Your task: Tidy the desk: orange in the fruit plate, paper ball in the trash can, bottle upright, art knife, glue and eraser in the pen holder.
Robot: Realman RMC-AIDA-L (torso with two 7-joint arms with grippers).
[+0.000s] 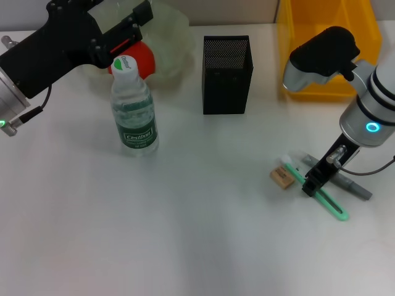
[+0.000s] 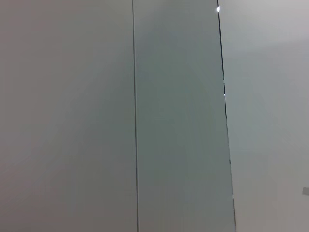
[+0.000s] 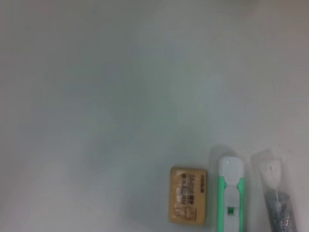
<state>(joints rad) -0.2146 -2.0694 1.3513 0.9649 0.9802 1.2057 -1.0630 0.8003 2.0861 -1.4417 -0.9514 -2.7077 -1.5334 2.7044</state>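
The orange [image 1: 143, 60] lies at the edge of the pale fruit plate [image 1: 171, 34] at the back left, partly covered by my left gripper [image 1: 126, 34], which hovers right over it. The bottle [image 1: 134, 110] stands upright in front of them. The black mesh pen holder [image 1: 226, 75] stands at the back centre. My right gripper [image 1: 315, 179] hangs low over the green art knife [image 1: 324, 196] [image 3: 231, 193]. The grey glue [image 1: 353, 185] [image 3: 278, 203] lies beside the knife, and the tan eraser [image 1: 281, 177] [image 3: 188, 195] is just left of it. The paper ball is out of view.
A yellow trash can [image 1: 327, 37] stands at the back right, partly behind my right arm. The left wrist view shows only a plain wall. White table stretches across the front and middle.
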